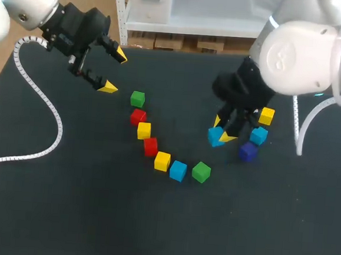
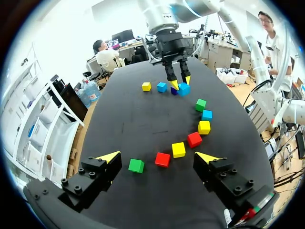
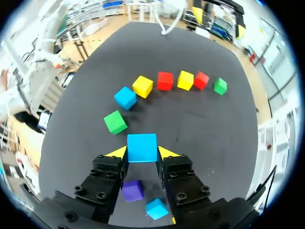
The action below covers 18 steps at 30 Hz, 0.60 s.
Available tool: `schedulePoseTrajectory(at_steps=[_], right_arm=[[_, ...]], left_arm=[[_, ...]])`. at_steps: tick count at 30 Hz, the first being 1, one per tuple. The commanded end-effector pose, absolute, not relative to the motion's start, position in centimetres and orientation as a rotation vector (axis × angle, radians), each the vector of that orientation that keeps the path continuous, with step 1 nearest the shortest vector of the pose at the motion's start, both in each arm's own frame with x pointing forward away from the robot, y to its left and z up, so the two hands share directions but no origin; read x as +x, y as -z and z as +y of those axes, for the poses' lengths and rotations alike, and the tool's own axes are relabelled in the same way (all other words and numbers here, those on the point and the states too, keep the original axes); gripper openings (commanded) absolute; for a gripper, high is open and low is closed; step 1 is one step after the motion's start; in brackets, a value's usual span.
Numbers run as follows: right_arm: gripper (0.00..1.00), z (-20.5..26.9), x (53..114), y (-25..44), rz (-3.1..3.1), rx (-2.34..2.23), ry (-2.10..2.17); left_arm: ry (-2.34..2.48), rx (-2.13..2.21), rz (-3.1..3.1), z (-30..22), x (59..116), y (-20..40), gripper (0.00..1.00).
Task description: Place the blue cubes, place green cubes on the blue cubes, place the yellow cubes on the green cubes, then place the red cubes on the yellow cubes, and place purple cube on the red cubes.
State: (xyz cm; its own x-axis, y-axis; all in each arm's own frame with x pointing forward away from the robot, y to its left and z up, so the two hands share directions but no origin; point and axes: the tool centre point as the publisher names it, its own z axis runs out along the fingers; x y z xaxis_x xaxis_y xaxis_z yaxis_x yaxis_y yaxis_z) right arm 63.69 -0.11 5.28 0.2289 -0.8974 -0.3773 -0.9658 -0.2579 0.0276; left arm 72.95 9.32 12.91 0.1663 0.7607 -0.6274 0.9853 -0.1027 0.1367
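My right gripper is shut on a blue cube right of the table's middle; the right wrist view shows that cube pinched between both yellow tips. Whether it rests on the table or hangs just above it I cannot tell. Close by on its right lie a second blue cube, a purple cube and a yellow cube. A curved row of cubes runs from a green one through red, yellow, red, yellow and blue to green. My left gripper hangs open at the far left, above the table.
A white coiled cable trails from my left arm across the table's left side. The black table stretches wide toward the near edge.
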Motion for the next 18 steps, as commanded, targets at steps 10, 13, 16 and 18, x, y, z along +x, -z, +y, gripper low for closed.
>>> schedulePoseTrajectory(at_steps=[10, 13, 16, 18], right_arm=[[0.00, 1.2, 64.2, -4.7, 1.969, -2.152, -0.421], [0.00, 1.3, 64.6, -4.4, 1.983, -2.136, -0.439], [0.00, 1.2, 65.2, -4.4, 1.990, -2.118, -0.422], [0.00, 1.1, 65.8, -4.3, 1.989, -2.093, -0.428]], left_arm=[[0.557, 1.924, 1.647, 9.3, 73.2, -12.9, 1.00], [0.557, 1.924, 1.647, 9.3, 73.2, -12.9, 1.00], [0.557, 1.924, 1.647, 9.3, 73.2, -12.9, 1.00], [0.557, 1.924, 1.647, 9.3, 73.2, -12.9, 1.00]])
